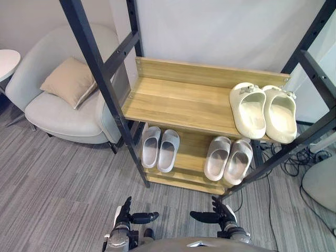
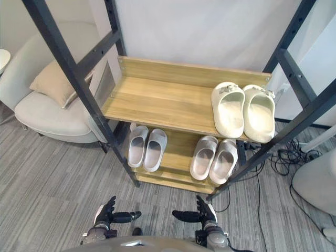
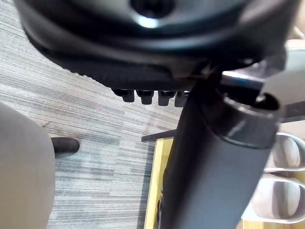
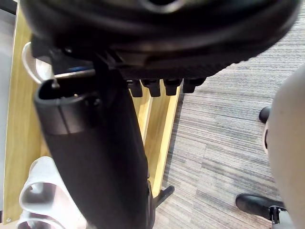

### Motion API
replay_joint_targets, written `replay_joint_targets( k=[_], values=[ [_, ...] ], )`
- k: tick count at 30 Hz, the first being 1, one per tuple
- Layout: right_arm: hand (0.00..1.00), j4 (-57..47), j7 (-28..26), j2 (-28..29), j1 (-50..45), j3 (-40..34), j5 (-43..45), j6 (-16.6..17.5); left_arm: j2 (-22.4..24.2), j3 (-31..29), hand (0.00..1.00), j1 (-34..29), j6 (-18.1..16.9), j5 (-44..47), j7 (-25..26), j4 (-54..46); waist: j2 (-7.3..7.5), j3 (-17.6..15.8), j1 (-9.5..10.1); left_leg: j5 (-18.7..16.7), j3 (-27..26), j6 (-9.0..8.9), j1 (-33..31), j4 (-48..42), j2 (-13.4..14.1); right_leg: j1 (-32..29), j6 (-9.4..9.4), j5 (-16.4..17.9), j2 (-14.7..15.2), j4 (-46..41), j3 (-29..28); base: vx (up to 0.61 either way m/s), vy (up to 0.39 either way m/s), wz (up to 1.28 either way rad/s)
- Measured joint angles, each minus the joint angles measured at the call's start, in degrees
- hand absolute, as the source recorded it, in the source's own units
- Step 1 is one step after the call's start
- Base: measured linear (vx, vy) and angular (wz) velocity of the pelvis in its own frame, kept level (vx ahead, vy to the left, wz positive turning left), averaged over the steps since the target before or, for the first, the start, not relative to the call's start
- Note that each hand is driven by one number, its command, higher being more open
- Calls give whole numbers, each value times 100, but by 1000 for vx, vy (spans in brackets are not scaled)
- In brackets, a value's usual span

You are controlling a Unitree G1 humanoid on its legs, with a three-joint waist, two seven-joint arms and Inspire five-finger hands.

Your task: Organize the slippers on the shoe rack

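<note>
**A:** Left eye view first. Where are the slippers?

**B:** All on the rack (image 1: 210, 73). A cream pair (image 1: 251, 113) sits side by side at the right end of the top shelf (image 1: 173, 100), toes to the back. On the lower shelf (image 1: 191, 152) a grey pair (image 1: 151, 147) lies at the left. A second grey pair (image 1: 218, 157) lies at the right, apart from the first.

**A:** How would they handle?

**B:** They look like thick moulded foam. I judge them light, springy, a little grippy and in no way fragile. The band over the toes is the natural hold, though pinching a side wall near the heel would also do.

**A:** And the hands?

**B:** The left hand (image 1: 125, 216) and right hand (image 1: 223, 214) hang low in front of the rack. Their fingers are relaxed, their thumbs point at each other, and they hold nothing.

**A:** Right eye view. What of the room?

**B:** Striped grey carpet (image 2: 52, 178), with an armchair (image 2: 47, 113) and its cushion (image 2: 52, 81) just left of the rack. Cables (image 2: 291, 152) lie on the floor to its right. A slanted dark post (image 2: 90, 105) crosses in front of the shelves, so I'd expect a reach to have to pass between the posts.

**A:** Left wrist view?

**B:** The thumb (image 3: 214, 167) stands out and the fingers (image 3: 143, 95) are loose and empty. Carpet and part of a grey pair lie past them.

**A:** Right wrist view?

**B:** Much the same. The fingers (image 4: 157, 87) are open and empty, with the rack's wooden edge (image 4: 159, 138) beyond.
</note>
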State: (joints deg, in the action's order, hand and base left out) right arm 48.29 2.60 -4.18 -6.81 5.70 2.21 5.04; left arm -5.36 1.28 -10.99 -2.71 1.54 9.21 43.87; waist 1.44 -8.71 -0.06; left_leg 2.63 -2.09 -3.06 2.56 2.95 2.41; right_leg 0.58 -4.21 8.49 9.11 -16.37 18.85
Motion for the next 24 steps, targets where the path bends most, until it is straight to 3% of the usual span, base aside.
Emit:
replay_joint_targets(
  k=[2, 5, 7, 8, 9, 11, 13, 14, 15, 16, 17, 19, 20, 21, 24],
  values=[
    [100, -7, 20, -23, 13, 2, 2, -4, -6, -1, 100, 100, -5, 5, 60, 58, 4, -23, -1, -71, 263, 36, -294, -306, -31, -207, -13, 29, 53, -399, -216, -91, -8, 77],
    [100, -9, 23, 1, 14, 36, 8, 0, -60, -2, 100, 108, -45, 6, 121, 60, 77, -63, 14, -113, 800, 42, -657, -648, -179, -317, -84, 365, 87, -867, -822, -96, -43, 101],
    [100, -13, 28, 41, 27, 123, 17, 14, -86, -54, 100, 119, -52, 51, 177, 56, 147, -24, 110, -66, 1062, -25, -904, -752, -277, -317, -85, 607, 45, -750, -1162, -103, -96, 74],
    [100, -5, 41, 34, 112, 185, 38, 15, -79, -54, 100, 225, -81, 69, 238, 86, 167, -10, 260, 26, 1165, -93, -1154, -797, -271, -348, -63, 768, -25, -443, -1180, -144, -153, 56],
    [100, -10, 56, -8, 207, 186, 57, 17, 12, -50, 100, 304, -92, 73, 264, 129, -24, -96, 299, 109, 1359, -140, -1298, -807, -184, -353, 31, 683, -170, -303, -1011, -160, -144, 64],
    [100, -10, 71, -48, 316, 182, 163, 20, 142, -53, 100, 291, -108, 187, 286, 136, -265, -208, 304, 338, 1620, -245, -1399, -592, -35, -415, 111, 612, -342, -227, -764, -149, -129, 65],
    [100, -9, 138, -81, 360, 180, 255, 20, 262, -28, 100, 291, -108, 245, 285, 150, -502, -268, 296, 502, 1674, -179, -1477, -254, 143, -461, 200, 581, -496, -266, -428, -117, -173, 87],
    [100, -6, 185, -77, 358, 153, 254, 15, 303, -18, 100, 314, -114, 251, 276, 188, -537, -289, 260, 186, 1237, 300, -1513, 103, 281, -435, 325, 478, -499, -71, -103, -66, -140, 83],
    [100, -6, 185, -62, 356, 147, 252, 15, 296, -18, 100, 322, -116, 249, 273, 198, -484, -297, 254, 172, 1162, 324, -1514, 103, 283, -440, 356, 439, -458, -41, -76, -64, -134, 143],
    [100, -18, 206, -12, 367, -47, 245, 22, 222, 12, 100, 531, -140, 236, 253, 329, -385, -340, 215, -48, 213, 260, -1904, -420, 259, -475, 466, 312, -224, 165, 431, -26, -96, 137],
    [100, -5, 261, -35, 358, -141, 244, 13, 198, 14, 100, 584, -155, 236, 250, 351, -352, -360, 215, -57, -114, 157, -2053, -982, 185, -459, 473, 305, -117, 199, 656, -23, -69, 152],
    [100, -3, 296, -113, 328, -227, 244, 12, 232, 50, 100, 544, -190, 229, 275, 367, -357, -354, 169, -241, -727, 139, -1918, -2073, 192, -348, 473, 305, -12, 219, 1108, 21, -5, 103],
    [100, -4, 296, -117, 331, -227, 244, 12, 229, 64, 100, 544, -191, 227, 275, 378, -360, -352, 158, -321, -901, 144, -1842, -2222, 243, -326, 473, 305, -9, 215, 1186, 44, 51, 102],
    [100, -8, 298, -112, 341, -228, 243, 16, 215, 115, 100, 585, -206, 222, 269, 446, -349, -335, 102, -669, -1470, 187, -1587, -2317, 390, -307, 473, 305, 13, 197, 1429, 24, 46, 89],
    [100, 0, 295, -52, 374, -241, 241, 12, 259, 373, 100, 761, -222, 148, 213, 584, -320, -305, -29, -746, -2462, 224, -1283, -1831, 428, -160, 413, 276, 85, 164, 2039, 32, 125, 112]
  ],
)
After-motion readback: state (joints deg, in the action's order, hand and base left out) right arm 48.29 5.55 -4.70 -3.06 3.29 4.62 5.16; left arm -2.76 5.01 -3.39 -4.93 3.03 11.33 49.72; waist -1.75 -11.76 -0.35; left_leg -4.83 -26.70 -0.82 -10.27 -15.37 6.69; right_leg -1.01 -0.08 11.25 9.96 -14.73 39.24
